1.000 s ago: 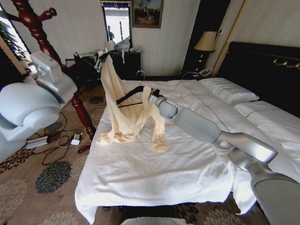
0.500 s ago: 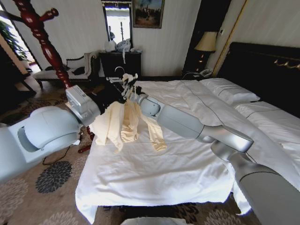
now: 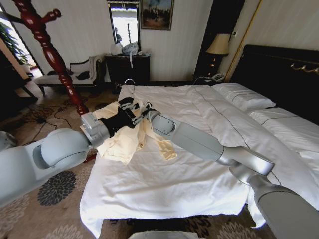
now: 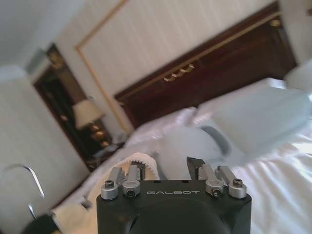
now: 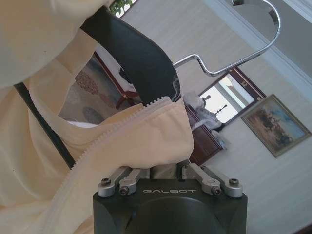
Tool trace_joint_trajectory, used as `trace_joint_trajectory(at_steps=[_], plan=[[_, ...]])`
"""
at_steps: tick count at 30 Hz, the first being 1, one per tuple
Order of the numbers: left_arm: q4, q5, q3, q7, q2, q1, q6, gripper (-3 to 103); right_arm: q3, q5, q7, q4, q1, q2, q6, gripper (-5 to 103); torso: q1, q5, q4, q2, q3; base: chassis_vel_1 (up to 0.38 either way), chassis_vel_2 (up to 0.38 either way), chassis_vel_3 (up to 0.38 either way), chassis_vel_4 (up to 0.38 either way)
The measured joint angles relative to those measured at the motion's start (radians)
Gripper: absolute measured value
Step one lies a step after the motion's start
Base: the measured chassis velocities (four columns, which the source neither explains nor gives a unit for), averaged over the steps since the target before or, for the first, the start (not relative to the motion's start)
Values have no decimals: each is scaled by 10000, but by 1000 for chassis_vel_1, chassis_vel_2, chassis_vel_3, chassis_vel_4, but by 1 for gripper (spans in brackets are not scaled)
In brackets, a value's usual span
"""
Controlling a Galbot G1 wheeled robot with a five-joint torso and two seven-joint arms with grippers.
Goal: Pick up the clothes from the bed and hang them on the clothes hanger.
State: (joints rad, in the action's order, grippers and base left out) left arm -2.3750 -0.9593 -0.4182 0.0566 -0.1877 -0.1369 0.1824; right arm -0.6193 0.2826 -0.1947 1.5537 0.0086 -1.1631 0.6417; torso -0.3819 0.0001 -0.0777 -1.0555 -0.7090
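The clothes (image 3: 127,139), a cream satiny top, lie bunched at the left edge of the bed (image 3: 164,184). The left gripper (image 3: 130,110) sits over them, fingers spread around nothing. The right gripper (image 5: 163,168), meeting it from the right, pinches the zipped collar draped on the black clothes hanger (image 5: 141,58). A red coat stand (image 3: 47,47) rises left of the bed.

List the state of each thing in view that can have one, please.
cream top: bunched at the bed's left edge, partly over the hanger
black hanger: inside the top, hook free
right pincer: shut on the top
left pincer: open, at the top
white duvet: rumpled
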Motion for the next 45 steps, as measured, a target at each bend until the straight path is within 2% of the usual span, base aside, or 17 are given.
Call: trace_joint_trajectory(at_steps=[2, 4, 7, 8, 11, 13, 15, 16, 18, 24, 30, 33, 35, 37, 39, 41, 45], plan=[[-95, 34, 27, 593, 365, -253, -197, 60, 169, -45, -12, -92, -91, 123, -145, 22, 3, 1, 1, 0, 2, 0, 0, 0, 0], [-114, 39, 35, 671, 421, -282, -228, 60, 249, -59, -19, -133, -107, 149, -202, 22, 3, 0, 0, -1, 3, 0, 0, 0, 0], [-186, 168, 45, 740, 555, -255, -209, 77, 536, -91, -51, -345, -118, 280, -440, 22, 0, 0, -1, 0, 1, 0, 0, 0, 0], [-186, 168, 45, 740, 555, -255, -209, 77, 536, -91, -51, -345, -118, 280, -440, 22, 0, 0, -1, 0, 1, 0, 0, 0, 0], [-275, 1279, -114, 777, 783, -411, -209, 93, 759, -60, -104, -371, -198, 504, -542, 22, 0, 0, -4, 0, 1, 0, 0, 0, 0], [-350, 1815, -239, 845, 918, -521, -267, 97, 843, -10, -153, -360, -282, 600, -555, 22, 1, 0, -3, -1, 1, 0, 0, 0, 0], [-529, 2843, -481, 1055, 1184, -639, -546, 100, 1040, 120, -265, -332, -486, 800, -562, 22, 2, 0, 1, 0, 1, 0, 0, 0, 0], [-529, 2843, -481, 1055, 1184, -639, -546, 100, 1040, 120, -265, -332, -486, 800, -562, 22, 2, 0, 1, 0, 1, 0, 0, 0, 0], [-684, 3500, -560, 1715, 1402, -588, -880, 100, 1178, 151, -305, -325, -607, 993, -601, 22, 1, -1, -2, 0, 1, 0, 0, 0, 0], [-903, 3730, -547, 2187, 1531, -397, -902, 100, 1324, 153, -360, -237, -705, 1157, -691, 22, 1, 0, -3, 0, 2, 0, 0, 0, 0], [-1184, 1687, -322, 543, 1326, -238, -679, 100, 1432, -419, -395, 144, -843, 1352, -959, 22, 1, -1, 1, 0, 2, 0, 0, 0, 0], [-1060, -332, 90, -811, 1017, 82, -371, 100, 1472, -804, -528, 572, -1026, 1570, -1307, 22, 1, 0, -4, 0, 2, 0, 0, 0, 0], [-968, -844, 194, -1055, 957, 160, -341, 100, 1496, -908, -546, 653, -1064, 1615, -1394, 22, 1, 1, -3, 0, 2, 0, 0, 0, 0], [-659, -2654, 468, -1921, 720, 351, -196, 100, 1560, -1223, -571, 831, -1165, 1740, -1719, 22, 1, -1, 0, -1, 2, 0, 0, 0, 0], [-560, -3010, 517, -2153, 655, 384, -135, 100, 1577, -1328, -576, 862, -1196, 1778, -1840, 22, 2, -1, 0, 0, 2, 0, 0, 0, 0], [-4, -3679, 653, -2809, 381, 460, 71, 100, 1631, -1754, -619, 965, -1349, 1919, -2318, 22, 1, -2, -3, 0, 1, 0, 0, 0, 0], [469, -3821, 668, -2711, 311, 459, 319, 100, 1652, -2248, -687, 1008, -1509, 2012, -2941, 22, -1, -1, -3, 0, 1, 0, 0, 0, 0]])
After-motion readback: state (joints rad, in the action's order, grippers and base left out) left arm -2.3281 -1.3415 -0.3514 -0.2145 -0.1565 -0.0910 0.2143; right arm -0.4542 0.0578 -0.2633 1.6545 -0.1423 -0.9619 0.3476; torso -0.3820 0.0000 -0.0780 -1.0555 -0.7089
